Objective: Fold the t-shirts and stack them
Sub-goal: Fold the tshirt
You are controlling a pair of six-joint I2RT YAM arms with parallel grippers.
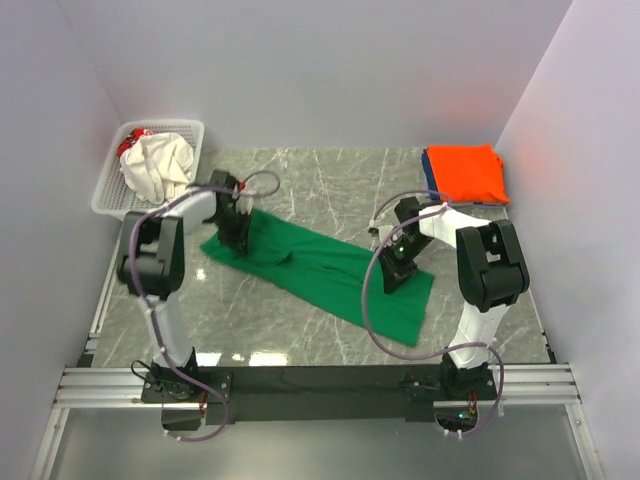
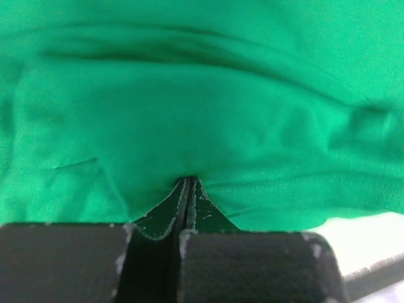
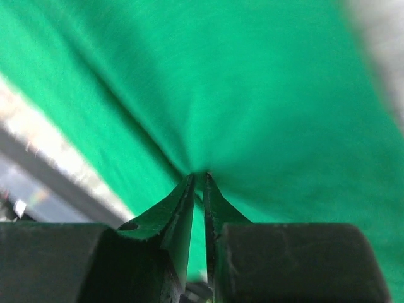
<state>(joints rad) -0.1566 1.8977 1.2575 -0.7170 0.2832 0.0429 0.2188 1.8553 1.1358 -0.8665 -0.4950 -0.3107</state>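
A dark green t-shirt [image 1: 320, 270] lies stretched as a long diagonal band across the marble table, from back left to front right. My left gripper [image 1: 238, 238] is shut on its left end; in the left wrist view the gripper [image 2: 188, 180] pinches the green cloth [image 2: 202, 95]. My right gripper [image 1: 397, 270] is shut on the right end; in the right wrist view the gripper [image 3: 199, 177] holds the green cloth [image 3: 252, 95]. An orange t-shirt [image 1: 465, 172] lies folded at the back right on top of a blue one [image 1: 426, 172]. A cream-white shirt [image 1: 160, 165] fills the basket.
A white lattice basket [image 1: 113, 180] stands at the back left, with a bit of red cloth [image 1: 128, 146] in it. White walls close in the table on three sides. The arm bases sit on a rail at the near edge [image 1: 320, 385].
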